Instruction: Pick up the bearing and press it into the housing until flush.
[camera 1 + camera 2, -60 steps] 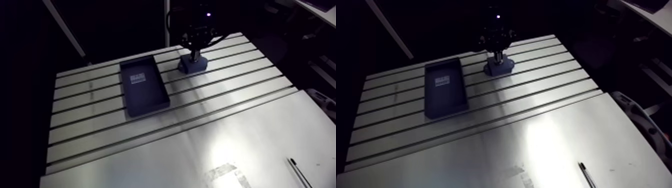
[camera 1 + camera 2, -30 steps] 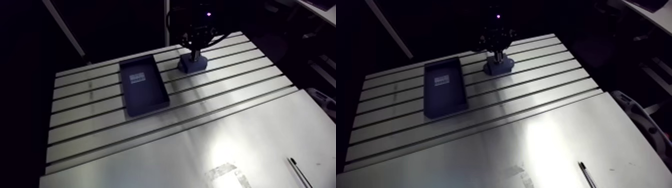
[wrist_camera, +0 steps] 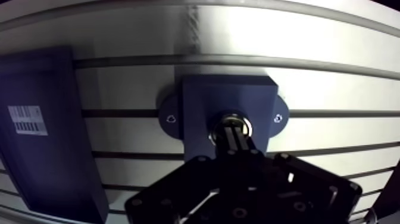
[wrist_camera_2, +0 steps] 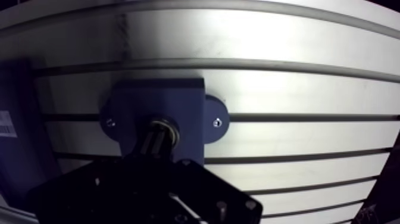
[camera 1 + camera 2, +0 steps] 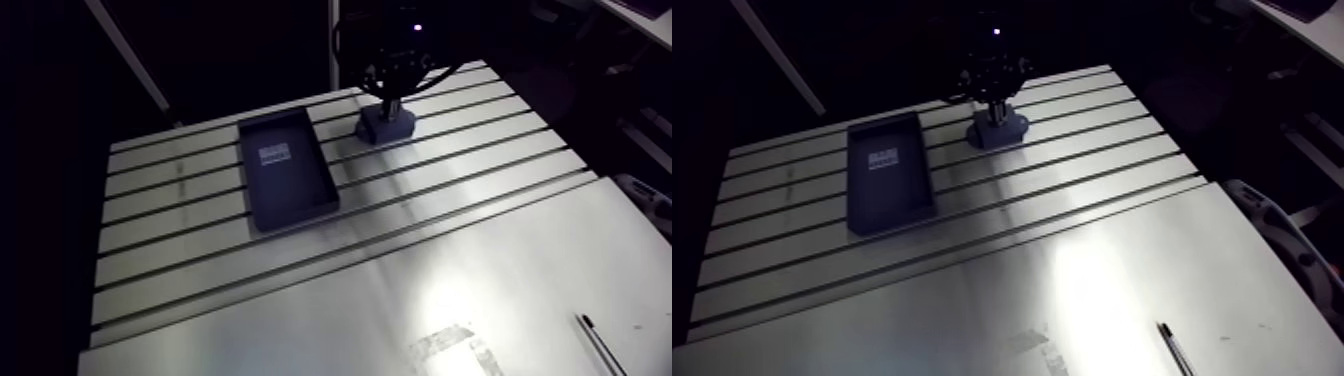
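In the arm view, you'll find the housing at the far side of the table, with the tray to its left, near but apart. The bearing sits in the housing's middle, under the gripper. A pen lies at the near right corner.

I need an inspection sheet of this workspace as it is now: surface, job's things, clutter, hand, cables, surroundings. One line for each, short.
surface: slotted table, bare metal; a worn tape patch near its front edge.
job's things: housing stands on the table beside the tray; bearing sits in its bore; whether it is flush cannot be told.
clutter: dark tray, only a label seen inside; pen near the table's front corner.
hand: hand is over the housing, fingers together, tips at the bearing.
cables: nothing seen on the table.
surroundings: too dim to tell.
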`<state>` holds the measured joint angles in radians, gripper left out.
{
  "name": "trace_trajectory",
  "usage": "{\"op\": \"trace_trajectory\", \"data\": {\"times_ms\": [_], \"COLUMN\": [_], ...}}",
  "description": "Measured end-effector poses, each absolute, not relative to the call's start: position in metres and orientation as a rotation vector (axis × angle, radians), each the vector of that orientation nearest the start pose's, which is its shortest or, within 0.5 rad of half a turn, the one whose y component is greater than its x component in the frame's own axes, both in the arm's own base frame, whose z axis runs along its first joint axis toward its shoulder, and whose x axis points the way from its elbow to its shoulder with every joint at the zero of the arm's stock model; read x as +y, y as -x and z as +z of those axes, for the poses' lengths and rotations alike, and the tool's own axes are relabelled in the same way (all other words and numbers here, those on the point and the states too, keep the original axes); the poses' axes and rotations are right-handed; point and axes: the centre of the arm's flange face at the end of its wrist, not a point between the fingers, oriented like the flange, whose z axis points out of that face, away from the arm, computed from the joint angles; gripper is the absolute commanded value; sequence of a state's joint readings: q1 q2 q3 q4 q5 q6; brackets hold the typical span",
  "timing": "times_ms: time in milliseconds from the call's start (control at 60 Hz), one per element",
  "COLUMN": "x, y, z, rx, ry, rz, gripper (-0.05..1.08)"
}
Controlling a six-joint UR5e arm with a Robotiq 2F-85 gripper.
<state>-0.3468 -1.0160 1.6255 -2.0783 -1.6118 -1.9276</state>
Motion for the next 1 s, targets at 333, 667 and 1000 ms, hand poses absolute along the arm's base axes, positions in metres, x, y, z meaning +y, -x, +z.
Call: {"op": "trace_trajectory", "data": {"times_ms": [333, 667, 1000], "x": [0.094, 0.0933, 0.0929], "y": [0.6424, 0.6432, 0.6426], "z": [0.1916, 0.1919, 0.1906], "rx": [3.037, 3.038, 3.035], "ry": [0.021, 0.025, 0.029], "rz": [0.009, 0.011, 0.01], "gripper": [1.07, 1.07, 1.07]}}
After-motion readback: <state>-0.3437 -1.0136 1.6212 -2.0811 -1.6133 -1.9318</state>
